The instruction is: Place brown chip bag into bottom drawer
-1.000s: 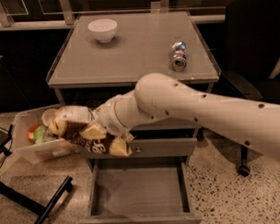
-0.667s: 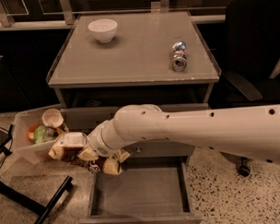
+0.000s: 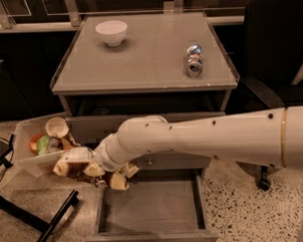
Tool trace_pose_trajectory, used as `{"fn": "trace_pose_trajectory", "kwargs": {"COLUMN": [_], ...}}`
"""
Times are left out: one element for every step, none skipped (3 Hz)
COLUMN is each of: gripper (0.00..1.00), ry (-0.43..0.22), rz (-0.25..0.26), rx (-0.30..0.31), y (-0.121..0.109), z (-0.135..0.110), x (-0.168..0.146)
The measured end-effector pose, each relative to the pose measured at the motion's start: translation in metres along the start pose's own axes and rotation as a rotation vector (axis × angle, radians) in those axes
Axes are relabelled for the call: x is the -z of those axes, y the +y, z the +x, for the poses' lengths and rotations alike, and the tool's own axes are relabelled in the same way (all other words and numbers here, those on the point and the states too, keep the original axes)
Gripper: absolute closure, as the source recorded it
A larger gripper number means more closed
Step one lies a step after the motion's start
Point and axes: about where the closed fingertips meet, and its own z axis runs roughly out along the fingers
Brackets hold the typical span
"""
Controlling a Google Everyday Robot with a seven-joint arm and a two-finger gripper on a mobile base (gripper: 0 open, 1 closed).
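Gripper [image 3: 102,170] carrying the brown chip bag [image 3: 73,164] beside the open bottom drawer [image 3: 154,205].
The gripper is clamped on the bag, which hangs in the air at the drawer's left rear corner, just beside the clear plastic bin [image 3: 27,147]. A white bowl [image 3: 111,32] and a crushed can [image 3: 193,61] sit on the cabinet top.

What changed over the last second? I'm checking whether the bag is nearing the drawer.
The gripper, holding the brown chip bag, moved down and left, toward the open bottom drawer's left side; the bag is not inside yet. The bowl, can and clear bin stayed put.
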Motion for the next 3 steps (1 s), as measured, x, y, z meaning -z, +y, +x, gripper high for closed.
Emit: {"fn": "trace_pose_trajectory", "kwargs": {"gripper": [1.0, 1.0, 1.0], "ry": [0.091, 0.18, 0.294], "rz": [-0.025, -0.058, -0.093], "rx": [-0.015, -0.025, -0.033], "y": [-0.002, 0.004, 0.009], "z": [0.055, 0.131, 0.202], "x": [-0.063, -0.133, -0.201]}}
